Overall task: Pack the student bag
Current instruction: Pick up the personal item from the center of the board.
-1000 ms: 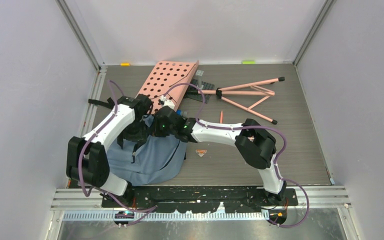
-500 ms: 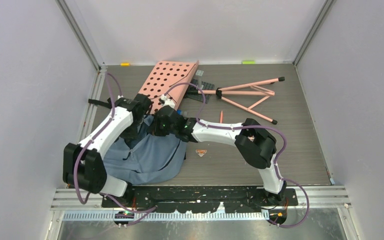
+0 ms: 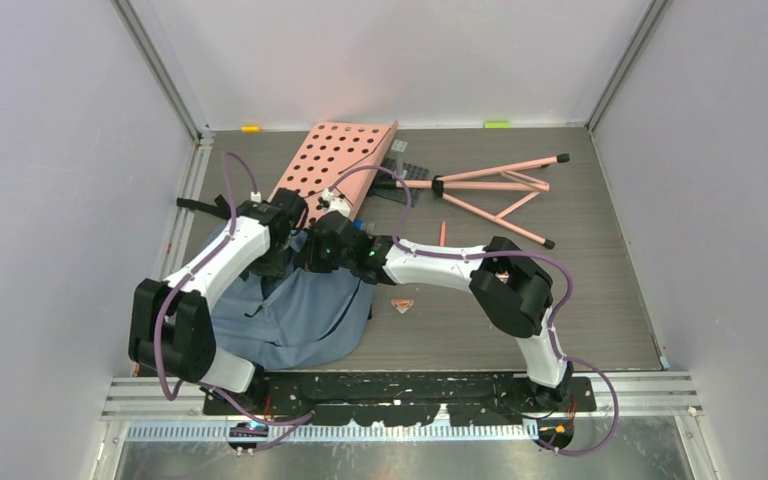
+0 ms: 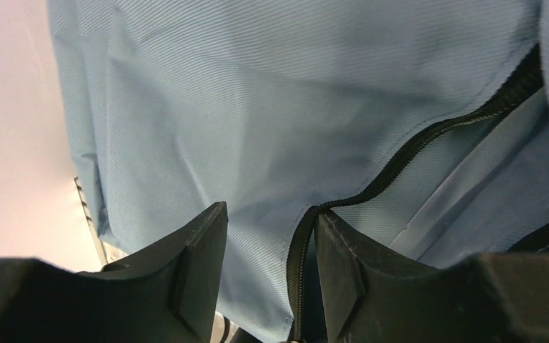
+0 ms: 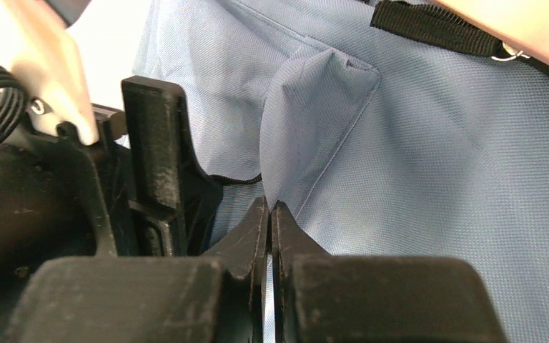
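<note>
Blue-grey student bag slumps on counter directly under both grippers, bulk of fabric on arm-base side of them. Fingers of right gripper pressed together, pinching raised fold of bag fabric; black strap lies beyond fingertips. Fingers of left gripper apart, blue fabric across gap, black zipper running up from beside one fingertip. Grippers sit close together at bag's far edge. Pink perforated board just beyond them; pink tripod well off to right gripper's right.
</note>
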Controlling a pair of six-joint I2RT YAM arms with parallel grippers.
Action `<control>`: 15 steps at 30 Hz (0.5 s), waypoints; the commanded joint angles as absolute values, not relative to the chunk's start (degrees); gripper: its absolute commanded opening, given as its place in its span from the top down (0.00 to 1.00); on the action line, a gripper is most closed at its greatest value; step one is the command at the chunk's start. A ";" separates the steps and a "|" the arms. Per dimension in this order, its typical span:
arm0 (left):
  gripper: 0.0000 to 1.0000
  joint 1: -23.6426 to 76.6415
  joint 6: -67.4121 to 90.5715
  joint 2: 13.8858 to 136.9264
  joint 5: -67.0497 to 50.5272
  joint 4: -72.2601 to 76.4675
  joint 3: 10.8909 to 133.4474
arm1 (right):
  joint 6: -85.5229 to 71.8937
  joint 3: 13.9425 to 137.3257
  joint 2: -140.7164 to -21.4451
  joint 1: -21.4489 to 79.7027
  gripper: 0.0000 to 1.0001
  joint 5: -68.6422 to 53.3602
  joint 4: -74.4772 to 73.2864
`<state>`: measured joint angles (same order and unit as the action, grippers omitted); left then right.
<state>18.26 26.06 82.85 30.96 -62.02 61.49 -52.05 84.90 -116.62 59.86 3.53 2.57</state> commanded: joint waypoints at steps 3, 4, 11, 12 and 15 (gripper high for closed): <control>0.50 18.11 22.66 84.41 27.14 -57.84 61.79 | -52.15 86.56 -115.36 59.06 0.99 6.09 3.98; 0.50 18.11 22.17 84.75 26.16 -57.62 61.75 | -52.18 86.61 -115.43 59.06 0.99 6.08 3.96; 0.58 18.11 21.42 89.57 20.40 -61.23 63.31 | -52.06 86.82 -115.43 59.06 0.99 6.05 3.67; 0.65 18.11 21.67 89.98 20.02 -62.31 63.53 | -52.00 86.83 -115.41 59.06 0.99 6.14 3.58; 0.95 18.12 22.58 89.16 20.08 -64.68 64.32 | -51.69 86.71 -115.17 59.08 0.99 6.42 3.40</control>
